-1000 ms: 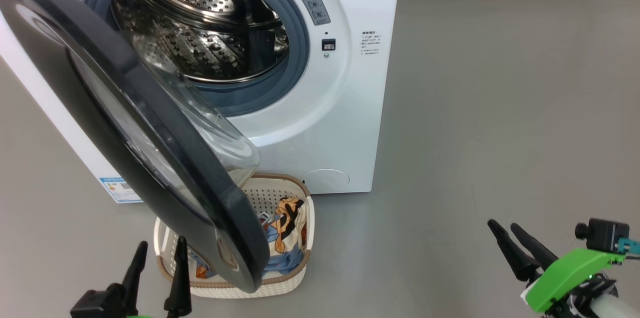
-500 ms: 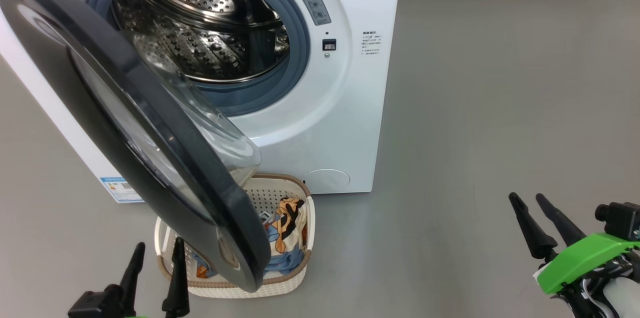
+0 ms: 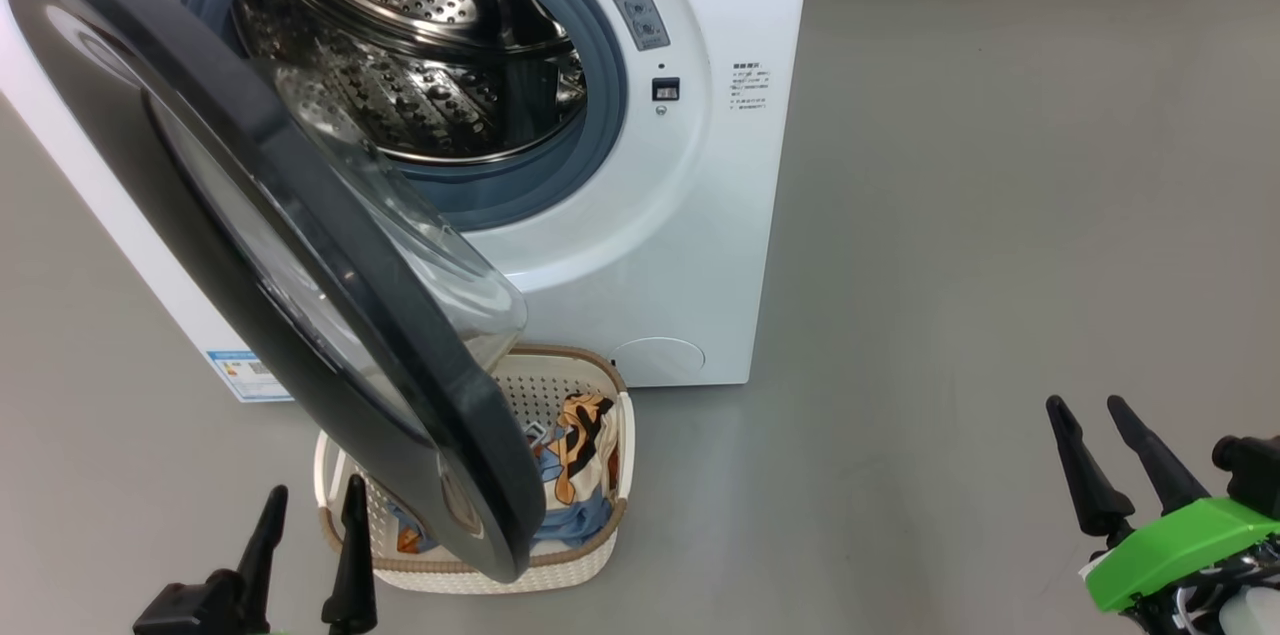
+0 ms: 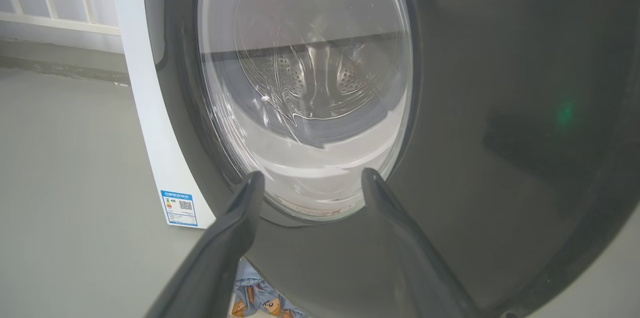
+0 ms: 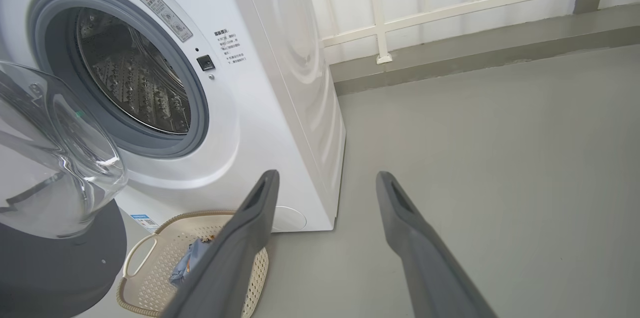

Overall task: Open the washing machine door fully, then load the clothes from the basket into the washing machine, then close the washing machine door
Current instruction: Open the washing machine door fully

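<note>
Swinging the washing machine door (image 3: pixel 330 265) fully open comes first: I'd press my left tool (image 3: pixel 316 487), spread and empty at lower left, against its inner face, which overhangs the basket (image 3: pixel 560 570).

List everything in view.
washing machine: one, white, ahead on grey floor.
washing machine door: one, black rim, clear glass, open over the basket.
drum: one, steel, inside grey gasket.
basket: one, cream, brown rim, floor before machine.
clothes: few, blue and cream, orange print, in basket.
label sticker: one, blue, low on machine.
railing: one, white, behind machine.
left gripper: one, dark, open, beside door.
right gripper: one, dark, open, over bare floor.
</note>
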Available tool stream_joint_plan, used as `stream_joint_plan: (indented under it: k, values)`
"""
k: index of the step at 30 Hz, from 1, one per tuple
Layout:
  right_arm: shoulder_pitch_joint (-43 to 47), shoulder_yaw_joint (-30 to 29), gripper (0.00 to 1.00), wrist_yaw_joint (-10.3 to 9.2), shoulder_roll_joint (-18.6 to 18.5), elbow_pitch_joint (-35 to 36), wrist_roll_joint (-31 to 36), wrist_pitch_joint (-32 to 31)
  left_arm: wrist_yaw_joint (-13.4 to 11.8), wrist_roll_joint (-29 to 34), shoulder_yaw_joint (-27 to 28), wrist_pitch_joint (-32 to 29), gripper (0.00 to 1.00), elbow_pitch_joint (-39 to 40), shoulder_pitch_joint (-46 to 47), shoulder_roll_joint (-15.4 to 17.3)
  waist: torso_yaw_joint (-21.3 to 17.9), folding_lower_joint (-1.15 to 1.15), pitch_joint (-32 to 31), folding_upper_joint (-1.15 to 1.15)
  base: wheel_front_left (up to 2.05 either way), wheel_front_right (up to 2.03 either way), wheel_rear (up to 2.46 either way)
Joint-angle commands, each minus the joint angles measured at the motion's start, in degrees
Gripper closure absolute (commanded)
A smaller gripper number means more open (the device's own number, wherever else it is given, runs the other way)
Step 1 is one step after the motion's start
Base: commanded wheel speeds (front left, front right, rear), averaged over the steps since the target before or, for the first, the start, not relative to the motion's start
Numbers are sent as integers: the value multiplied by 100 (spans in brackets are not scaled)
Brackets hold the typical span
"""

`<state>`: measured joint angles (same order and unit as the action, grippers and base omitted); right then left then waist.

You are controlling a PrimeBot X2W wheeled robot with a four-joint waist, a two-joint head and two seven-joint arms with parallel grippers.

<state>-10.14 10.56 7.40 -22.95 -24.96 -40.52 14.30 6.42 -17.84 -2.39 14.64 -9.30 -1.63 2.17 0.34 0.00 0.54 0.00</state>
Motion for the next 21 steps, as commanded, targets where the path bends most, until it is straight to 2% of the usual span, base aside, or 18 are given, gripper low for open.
stream_joint_plan:
  k: [1,17,18,19,21]
  values:
    - [77,29,0,9,-60,152,85,69,26,41,211,36,0,149,75,71,3,0,-2,0,0,0,0]
    - [315,-227,0,9,164,94,358,70,-2,0,227,36,0,152,111,71,49,0,46,0,0,0,0]
    - [318,-241,0,9,173,97,361,70,-8,-6,241,36,27,160,123,71,54,0,48,0,0,0,0]
    - [322,-251,0,9,180,101,364,70,-20,-17,263,36,60,184,136,71,58,0,51,0,0,0,0]
    - [328,-270,0,9,187,113,376,70,-24,-76,292,36,100,252,161,71,71,0,55,0,0,0,0]
